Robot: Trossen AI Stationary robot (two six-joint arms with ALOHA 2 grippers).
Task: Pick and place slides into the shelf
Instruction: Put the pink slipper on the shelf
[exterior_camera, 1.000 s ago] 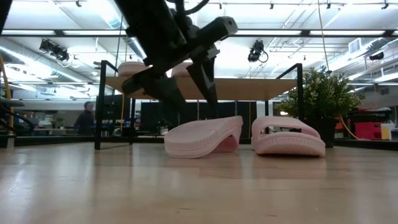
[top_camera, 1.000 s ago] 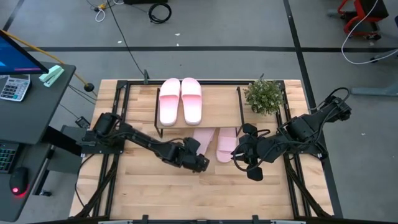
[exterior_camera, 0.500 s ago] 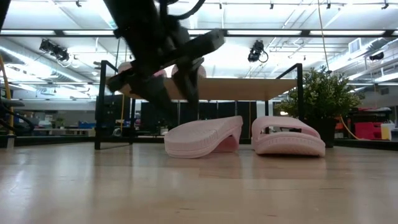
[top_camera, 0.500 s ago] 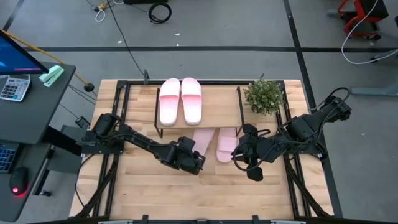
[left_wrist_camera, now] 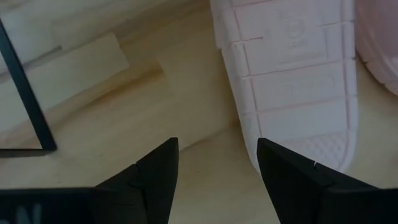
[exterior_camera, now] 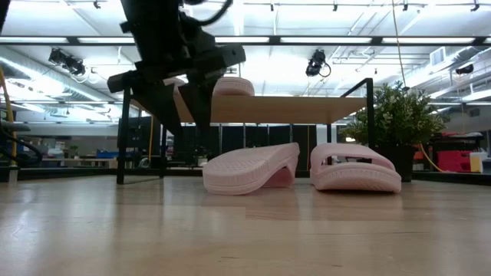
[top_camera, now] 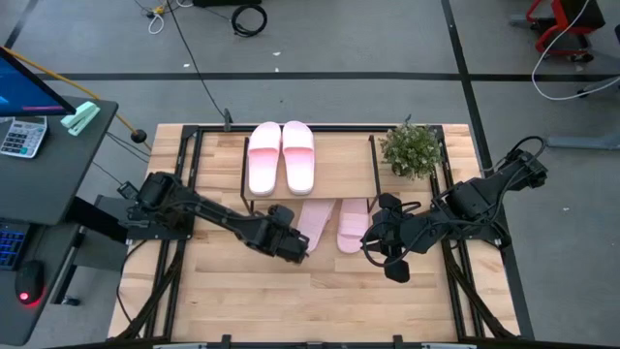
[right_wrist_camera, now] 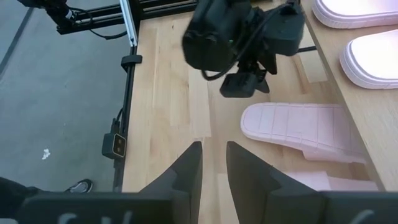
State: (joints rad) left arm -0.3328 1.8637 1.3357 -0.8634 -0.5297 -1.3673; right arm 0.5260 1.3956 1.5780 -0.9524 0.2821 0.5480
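High view: 2 pale pink foam slides (top_camera: 281, 156) lie side by side on the light wood top board of the small black-legged shelf (top_camera: 344, 173). 2 more sit on the wooden tabletop (top_camera: 320, 301) under its front edge: an overturned slide (top_camera: 314, 222), sole up, and an upright slide (top_camera: 351, 228). My left gripper (top_camera: 292, 244) sits just beside the overturned one; the right gripper (top_camera: 374, 239) waits just beside the upright one.

Low view: the overturned slide leans with its far end raised. Risk, as I judge it: a pinch on the sole rim could let the soft foam flex and slip, or a lift could knock it into the shelf leg (exterior_camera: 120, 130).

Left wrist view: fingers spread wide, nothing between them, the ribbed sole just off one fingertip. Arm is pitched down at the table.

Right wrist view: fingers nearly together, a narrow gap, holding nothing, aimed along the table toward the left gripper.
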